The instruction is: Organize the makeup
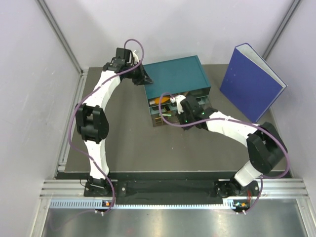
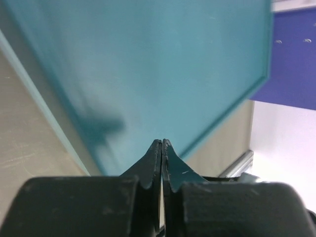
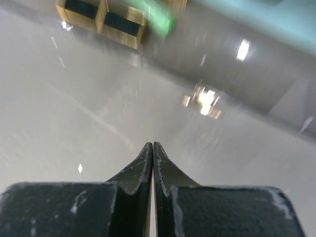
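Note:
The teal drawer box (image 1: 177, 74) stands at mid table with its front drawers pulled open. An orange tube (image 1: 158, 101) and little green pieces (image 1: 165, 117) lie in the drawers. My right gripper (image 1: 177, 104) is at the open drawers. In the right wrist view it (image 3: 152, 144) is shut and empty over the grey table top. Two black-and-gold cases (image 3: 103, 19) and a blurred green piece (image 3: 153, 17) lie ahead of it. My left gripper (image 1: 143, 79) is at the box's left back corner. It (image 2: 162, 141) is shut and empty, close to the teal wall (image 2: 148, 64).
A big blue binder (image 1: 252, 81) stands upright at the back right; it also shows in the left wrist view (image 2: 296, 59). White walls enclose the dark table (image 1: 148, 148) on three sides. A metal rail (image 1: 74, 113) runs along the left edge.

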